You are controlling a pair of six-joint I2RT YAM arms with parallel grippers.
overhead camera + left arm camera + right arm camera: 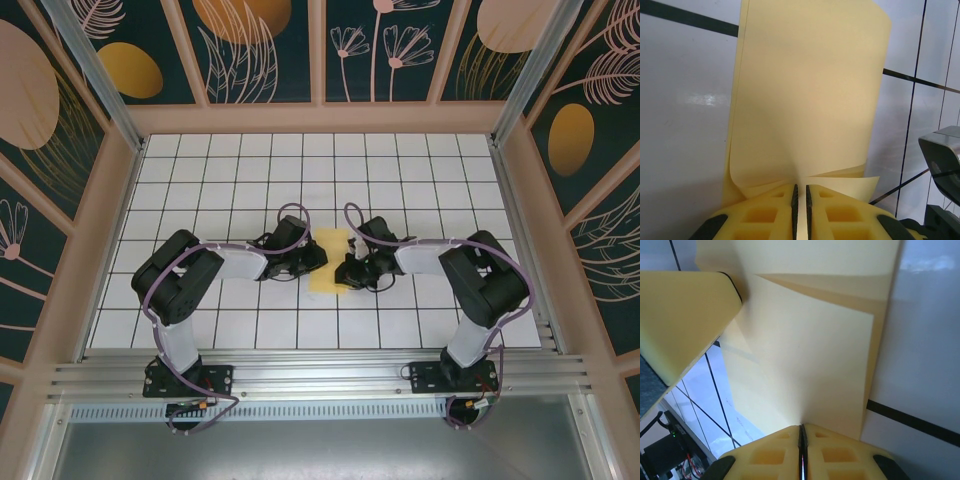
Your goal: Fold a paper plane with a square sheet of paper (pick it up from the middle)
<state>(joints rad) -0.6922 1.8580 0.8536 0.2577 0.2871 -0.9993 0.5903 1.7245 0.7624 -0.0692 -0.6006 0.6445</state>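
Pinching the paper (333,262) at its left edge, the left gripper (801,189) has its jaws pressed almost together on the sheet. The paper puckers there, and a small flap curls out beside the fingertips. The right gripper (802,430) is nearly shut too, low over the paper's near part, and the sheet sits between the two grippers near the middle of the white-tiled bench (200,190). From the right wrist, the paper shows overlapping layers with a slanted crease across its upper part. It looks partly folded, though the number of layers is hard to tell. From above, the sheet lies low over the tiles, narrower than it is long.
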